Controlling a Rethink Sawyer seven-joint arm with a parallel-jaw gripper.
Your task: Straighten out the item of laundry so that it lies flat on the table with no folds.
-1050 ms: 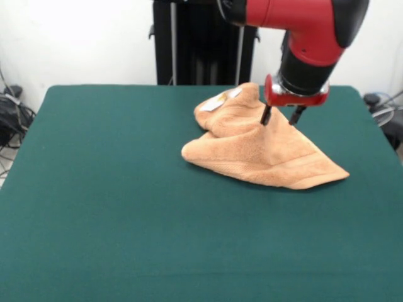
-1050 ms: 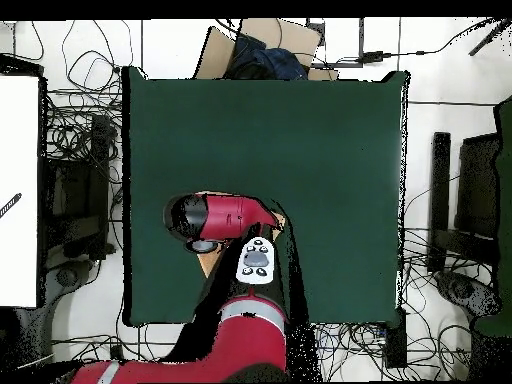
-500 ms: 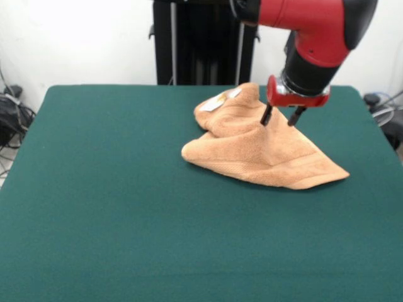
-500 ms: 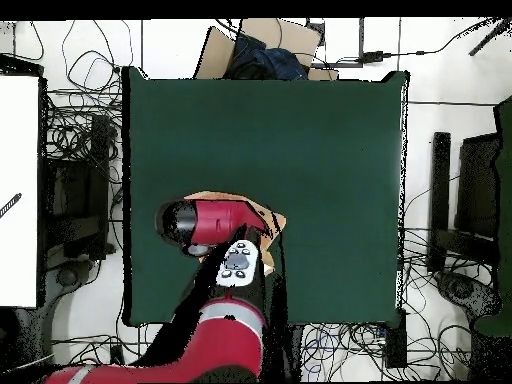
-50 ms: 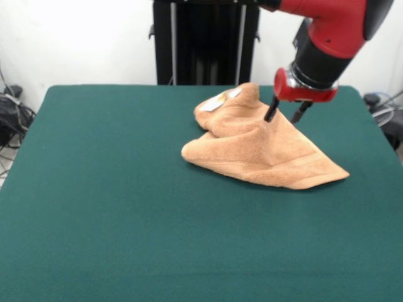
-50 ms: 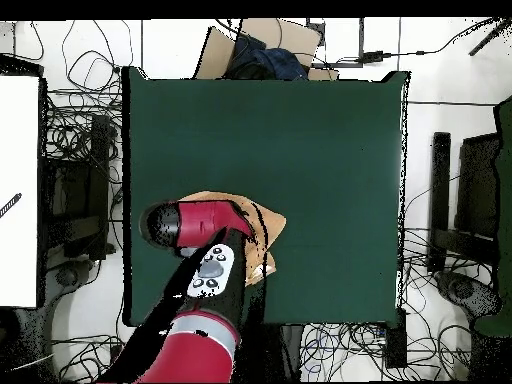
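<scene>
Robot gripper hovers at a crumpled towel on the green bench.

The orange-brown towel lies bunched and folded toward the bench's far right side in the front view, a white label showing at its upper edge. The gripper's two dark fingers stand spread apart, one tip at the towel's raised ridge, nothing visibly pinched. In the overhead view the red arm covers most of the towel.

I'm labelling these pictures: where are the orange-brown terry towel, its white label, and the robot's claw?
Orange-brown terry towel point(image 5: 264, 154): front view, middle of the crumpled cloth.
Small white label point(image 5: 214, 104): front view, on the towel's far raised edge.
Claw point(image 5: 287, 114): front view, midway between the open black fingertips.
</scene>
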